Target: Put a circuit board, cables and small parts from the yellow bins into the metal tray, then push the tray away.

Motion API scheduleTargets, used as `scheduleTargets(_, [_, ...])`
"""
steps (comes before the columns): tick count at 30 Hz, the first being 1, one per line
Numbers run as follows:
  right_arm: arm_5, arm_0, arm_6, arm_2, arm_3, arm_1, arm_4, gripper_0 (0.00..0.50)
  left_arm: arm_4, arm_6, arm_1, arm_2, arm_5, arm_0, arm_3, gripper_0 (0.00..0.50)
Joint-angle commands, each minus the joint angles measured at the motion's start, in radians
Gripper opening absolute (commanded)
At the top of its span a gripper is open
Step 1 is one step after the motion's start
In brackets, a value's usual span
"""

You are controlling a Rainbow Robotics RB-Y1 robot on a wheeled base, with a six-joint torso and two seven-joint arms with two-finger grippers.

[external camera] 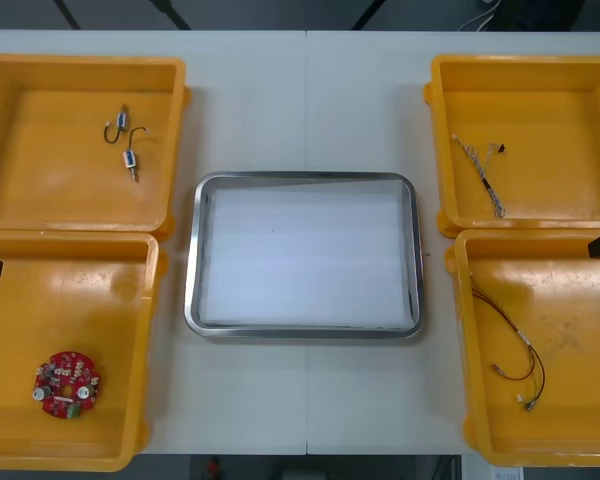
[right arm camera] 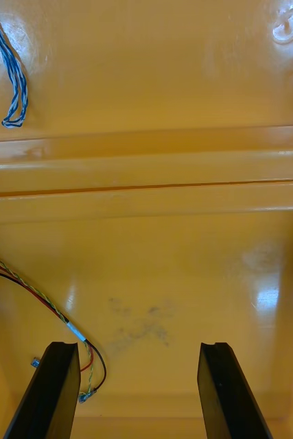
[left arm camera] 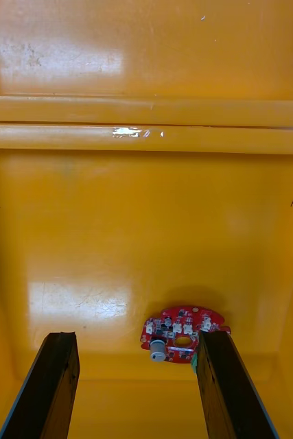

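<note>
The table [external camera: 306, 110] is light, with a seam down its middle, and the floor beyond its far edge is dark. The tray [external camera: 192, 262] sits at the centre, white inside, with 2 bins at each side of it. The left far bin [external camera: 80, 64] holds 2 parts [external camera: 123, 121], each trailing a short black cable and lying near the other. The board [external camera: 67, 384] lies flat in the left near bin [external camera: 150, 330], toward its near corner. The left gripper [left arm camera: 136, 336] hangs high above that bin, its fingers spread wide with bare bin floor between them. The board sits well below one finger, which covers its edge. The right gripper [right arm camera: 138, 346] hangs above the right near bin [external camera: 460, 330], likewise spread and gripping nothing. The red-yellow cable [right arm camera: 77, 333] curls across that bin's floor and passes behind one finger. Beyond the 2 touching rims, the blue-white cable [external camera: 485, 181] lies in the right far bin [external camera: 520, 62].
</note>
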Motion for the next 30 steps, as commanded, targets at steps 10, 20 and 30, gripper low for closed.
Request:
scheduleTargets(10, [-0.007, 0.012, 0.016, -0.03, -0.009, 0.003, 0.007, 0.5, 0.004, -0.033, 0.045, 0.025, -0.01, 0.017, -0.009, 0.5])
scheduleTargets(20, [-0.007, 0.012, 0.016, -0.03, -0.009, 0.003, 0.007, 0.5, 0.004, -0.033, 0.045, 0.025, -0.01, 0.017, -0.009, 0.5])
scheduleTargets(30, [-0.007, 0.012, 0.016, -0.03, -0.009, 0.003, 0.007, 0.5, 0.004, -0.033, 0.045, 0.025, -0.01, 0.017, -0.009, 0.5])
